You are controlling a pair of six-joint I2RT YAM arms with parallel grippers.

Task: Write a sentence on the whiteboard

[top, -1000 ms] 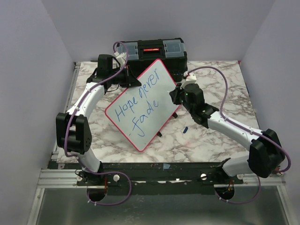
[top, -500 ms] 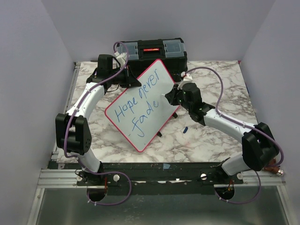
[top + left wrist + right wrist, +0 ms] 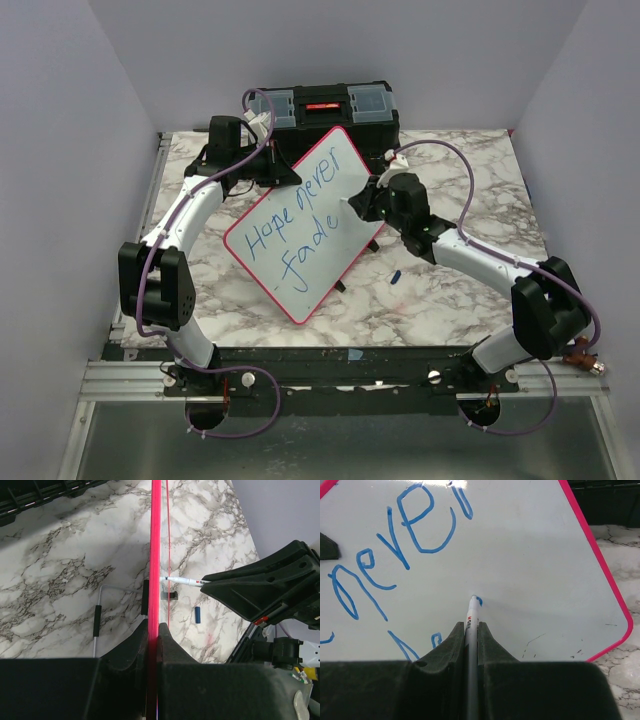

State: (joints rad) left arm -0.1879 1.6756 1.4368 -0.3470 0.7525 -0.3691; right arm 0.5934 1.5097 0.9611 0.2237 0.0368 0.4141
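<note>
The whiteboard (image 3: 305, 225), white with a red-pink frame, stands tilted at the table's middle and reads "Hope never fade" in blue. My left gripper (image 3: 268, 168) is shut on its upper left edge; the left wrist view shows the frame (image 3: 155, 555) edge-on between the jaws. My right gripper (image 3: 362, 203) is shut on a white marker (image 3: 471, 617) whose tip touches the board (image 3: 530, 555) and leaves a short blue mark right of "fade". The marker (image 3: 184, 581) also shows in the left wrist view, touching the board.
A black toolbox (image 3: 325, 108) stands behind the board at the back. A blue marker cap (image 3: 394, 277) lies on the marble table (image 3: 460, 200) right of the board; it also shows in the left wrist view (image 3: 197, 615). Purple walls enclose the table.
My right gripper has moved left and up to the board, bringing the marker tip onto its surface after "fade". The left arm and board have not moved.
</note>
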